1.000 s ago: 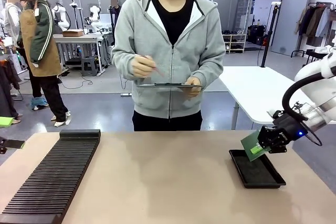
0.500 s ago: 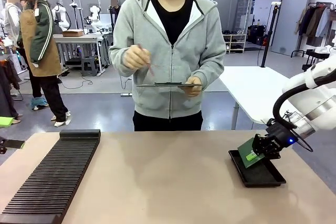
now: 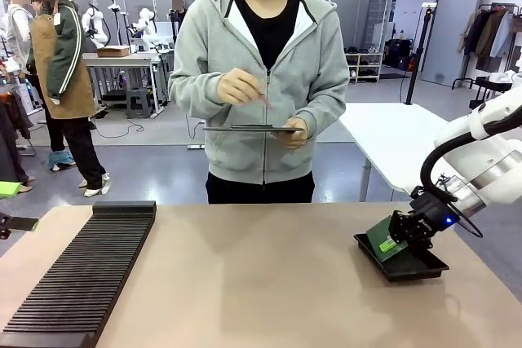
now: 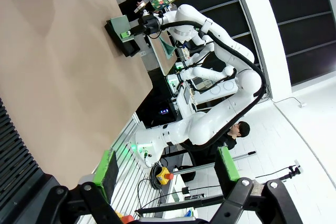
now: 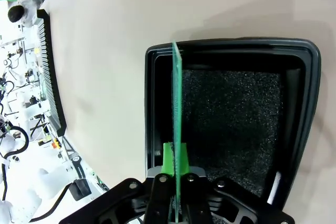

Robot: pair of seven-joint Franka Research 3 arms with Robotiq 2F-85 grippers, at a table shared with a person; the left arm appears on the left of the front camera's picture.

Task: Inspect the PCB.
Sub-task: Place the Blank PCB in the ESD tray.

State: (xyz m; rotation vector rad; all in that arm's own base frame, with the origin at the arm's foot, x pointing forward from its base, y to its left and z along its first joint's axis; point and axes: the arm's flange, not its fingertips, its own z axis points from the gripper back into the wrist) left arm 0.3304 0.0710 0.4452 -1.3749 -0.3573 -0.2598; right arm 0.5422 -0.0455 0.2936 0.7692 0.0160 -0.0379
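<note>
Front view, bench: a tan bench [image 3: 261, 283] spans the foreground, with a person standing at its far edge.
Person: wears a grey zip hoodie; one hand [image 3: 291, 132] supports a dark flat panel [image 3: 253, 128] held level at waist height, the other hand [image 3: 235, 87] holds a thin stylus-like object above it.
Slotted rack: a long black ribbed rack [image 3: 81, 279] lies on the robot's left part of the bench, running from the near edge toward the person.
Right arm: the white arm enters from picture right and bends down to the tray at the bench's right side.
Tray: a shallow black rectangular tray [image 3: 408, 262] lined with dark foam; its near right end looks lifted slightly off the bench, though this is hard to judge.
Right gripper: the right gripper [image 3: 397, 242] sits low over the tray, its jaws clamped on one edge of the PCB.
PCB: the PCB [image 3: 383, 238] is tilted in the front view, its lower end down inside the tray; in the right wrist view the PCB [image 5: 176, 129] appears edge-on between the green pads [image 5: 167, 160], reaching toward the tray's far wall.
Left gripper: the left gripper [image 4: 165, 169] is off the bench edge, jaws wide apart, holding nothing.
</note>
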